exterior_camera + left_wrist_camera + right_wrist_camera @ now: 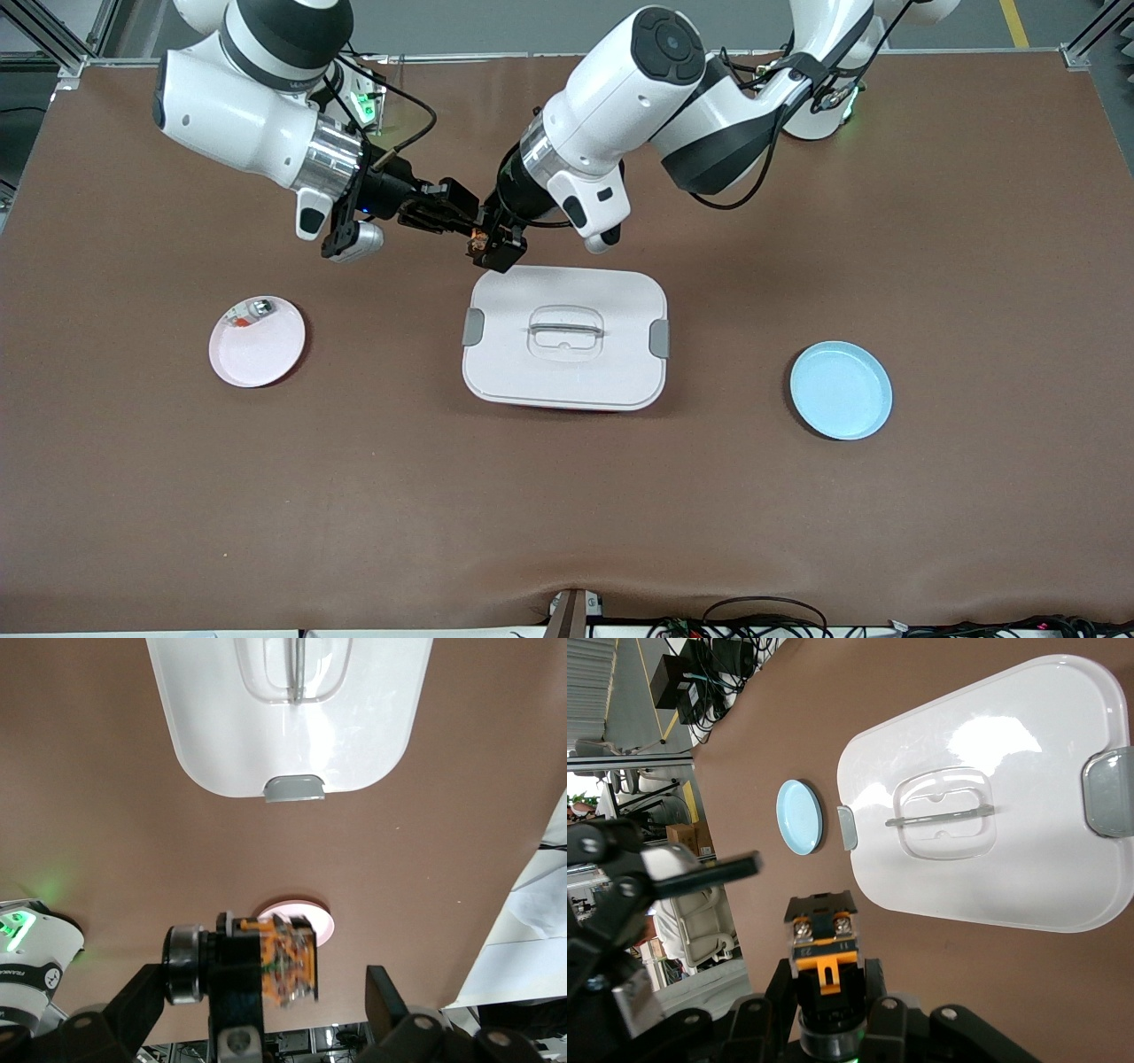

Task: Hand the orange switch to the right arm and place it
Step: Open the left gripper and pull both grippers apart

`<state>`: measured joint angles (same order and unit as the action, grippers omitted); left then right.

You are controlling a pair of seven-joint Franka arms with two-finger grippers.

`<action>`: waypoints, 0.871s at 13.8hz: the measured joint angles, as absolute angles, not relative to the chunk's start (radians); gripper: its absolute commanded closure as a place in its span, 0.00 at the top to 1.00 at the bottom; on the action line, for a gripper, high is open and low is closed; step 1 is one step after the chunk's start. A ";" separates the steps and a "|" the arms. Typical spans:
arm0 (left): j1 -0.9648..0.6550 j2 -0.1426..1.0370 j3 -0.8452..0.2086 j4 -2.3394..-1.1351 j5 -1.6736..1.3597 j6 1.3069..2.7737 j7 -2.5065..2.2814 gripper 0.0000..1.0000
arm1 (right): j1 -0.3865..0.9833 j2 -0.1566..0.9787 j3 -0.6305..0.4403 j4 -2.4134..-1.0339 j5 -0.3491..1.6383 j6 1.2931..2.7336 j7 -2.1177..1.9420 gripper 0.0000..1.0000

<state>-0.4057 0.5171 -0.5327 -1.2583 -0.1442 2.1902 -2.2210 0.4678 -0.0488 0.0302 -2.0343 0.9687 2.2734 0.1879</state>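
Right gripper (454,215) clamps the orange switch (823,948) above the table, just beside the white box (567,341); left gripper (496,248) stands wide. I judge handover done; placing follows.

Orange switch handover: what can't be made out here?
- Front view: orange switch mostly hidden between left end effector and right end effector, above the table beside the white box.
- Left wrist view: switch markings blurred.
- Box contents: hidden, it is shut.
- Bits on pink plate: too small.
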 measured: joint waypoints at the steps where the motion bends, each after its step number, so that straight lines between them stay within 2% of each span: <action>1: -0.402 0.516 -0.533 -1.254 -0.144 2.190 -2.221 1.00 | 0.468 -0.049 0.028 -2.034 0.969 2.271 0.188 0.00; 5: -0.378 0.504 -0.531 -1.245 -0.144 2.190 -2.199 1.00 | 0.451 -0.049 0.015 -2.020 0.958 2.196 0.188 0.00; 9: -0.313 0.476 -0.526 -1.243 -0.143 2.183 -2.122 1.00 | 0.393 -0.050 0.010 -1.933 0.745 2.011 0.186 0.00; 12: -0.261 0.449 -0.508 -1.243 -0.118 2.094 -1.955 1.00 | 0.339 -0.051 0.007 -1.862 0.622 1.889 0.118 0.00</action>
